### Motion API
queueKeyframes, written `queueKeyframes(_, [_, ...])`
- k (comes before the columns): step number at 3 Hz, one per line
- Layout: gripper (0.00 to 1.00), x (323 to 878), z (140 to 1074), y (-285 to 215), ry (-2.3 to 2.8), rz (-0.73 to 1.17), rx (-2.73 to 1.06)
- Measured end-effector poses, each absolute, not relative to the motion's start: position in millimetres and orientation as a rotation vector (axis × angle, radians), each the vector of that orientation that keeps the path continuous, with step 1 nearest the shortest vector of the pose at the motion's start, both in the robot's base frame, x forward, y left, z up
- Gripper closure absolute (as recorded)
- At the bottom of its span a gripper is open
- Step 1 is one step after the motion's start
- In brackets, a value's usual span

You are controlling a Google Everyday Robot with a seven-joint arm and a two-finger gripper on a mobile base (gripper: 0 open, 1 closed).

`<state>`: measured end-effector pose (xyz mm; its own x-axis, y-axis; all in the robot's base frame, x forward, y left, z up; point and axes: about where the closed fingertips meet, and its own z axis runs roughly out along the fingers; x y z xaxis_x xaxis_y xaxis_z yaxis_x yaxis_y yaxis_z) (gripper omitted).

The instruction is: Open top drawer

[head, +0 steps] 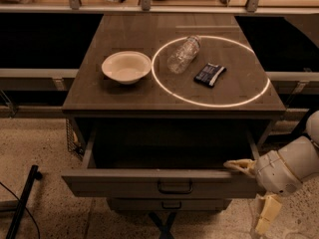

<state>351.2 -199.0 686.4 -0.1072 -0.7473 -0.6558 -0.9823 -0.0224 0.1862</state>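
Drawer (124,182) well out. Gripper (244,197) at its right front corner, fingers (239,164) spread wide, upper one over the top edge, nothing clamped. Risk: off-centre pull racking it, finger slipping.

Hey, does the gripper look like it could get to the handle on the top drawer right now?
Probably yes. The gripper sits at the right end of the open top drawer's front, and the handle at its centre faces outward with nothing in front of it.
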Motion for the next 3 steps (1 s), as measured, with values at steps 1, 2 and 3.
queueKeyframes(1, [0.00,343.5,690.2,-199.7,1.879,0.899,-1.828])
queueKeyframes(2, [0.00,347.8,693.0,-192.0,1.850,0.892,-1.814])
queueKeyframes(3, [0.00,361.2,688.6,-180.4,1.832,0.887,-1.784])
